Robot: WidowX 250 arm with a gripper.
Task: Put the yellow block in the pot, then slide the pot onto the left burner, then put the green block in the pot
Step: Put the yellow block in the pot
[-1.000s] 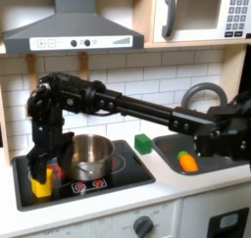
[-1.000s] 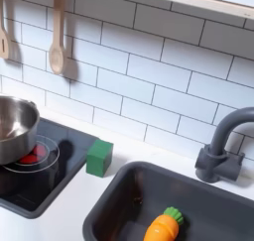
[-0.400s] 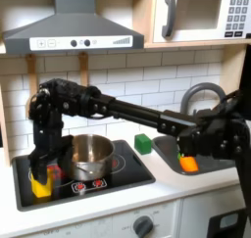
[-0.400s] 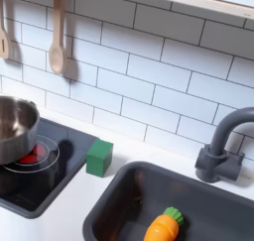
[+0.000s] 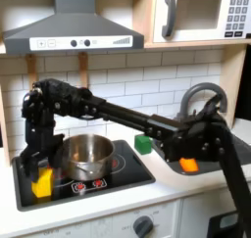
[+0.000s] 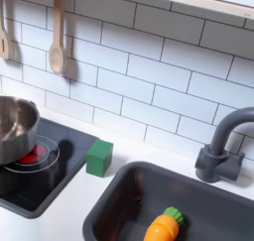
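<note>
At far left of the stovetop in the first exterior view, the yellow block (image 5: 41, 182) is not gripped by the gripper (image 5: 40, 170), jaws open over it, just left of the pot (image 5: 86, 156). Step 1 is judged underway; next, block must be lifted & carried over pot rim.

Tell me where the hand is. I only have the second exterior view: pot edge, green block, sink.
Observer: The hand is low over the stovetop, at its end on the first exterior view's left, beside the pot.
Operator: Yellow block?
Observer: The yellow block is right at the fingertips, outside the pot. It is not gripped.
Operator: Pot loaded?
Observer: As far as the first exterior view shows, the pot looks empty.
</note>
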